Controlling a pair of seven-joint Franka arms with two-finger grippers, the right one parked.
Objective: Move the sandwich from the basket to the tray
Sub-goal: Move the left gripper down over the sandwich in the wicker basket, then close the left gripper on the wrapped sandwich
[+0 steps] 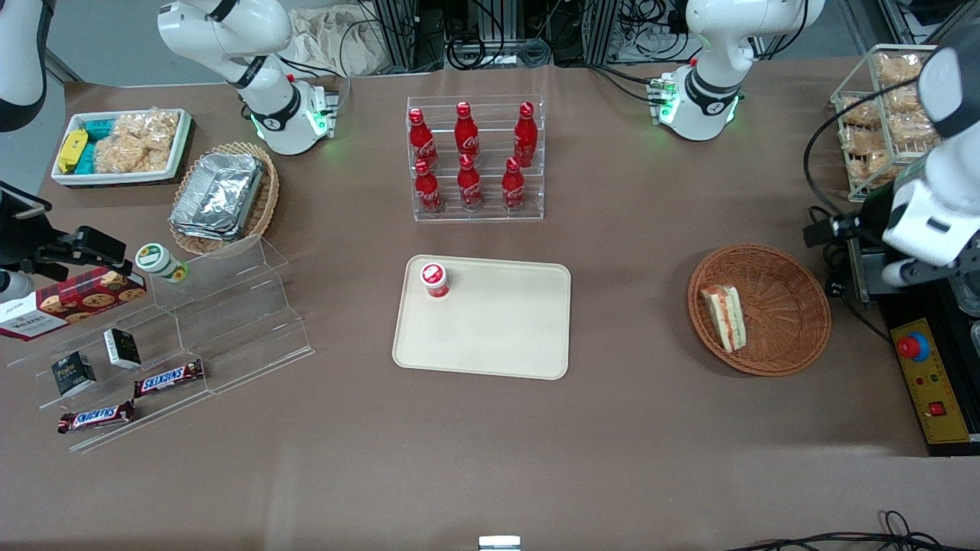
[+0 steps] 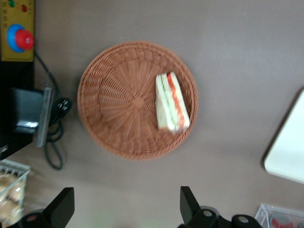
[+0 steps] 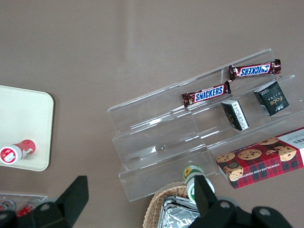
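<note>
The fingers of my gripper are spread wide and empty, high above the basket, ready to descend on the sandwich lying on its side against the rim nearest the tray.

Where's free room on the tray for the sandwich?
Most of the tray is bare; only a red-capped cup crowds its corner nearest the cola rack. Sandwich sits in the basket; the open gripper hovers above.
</note>
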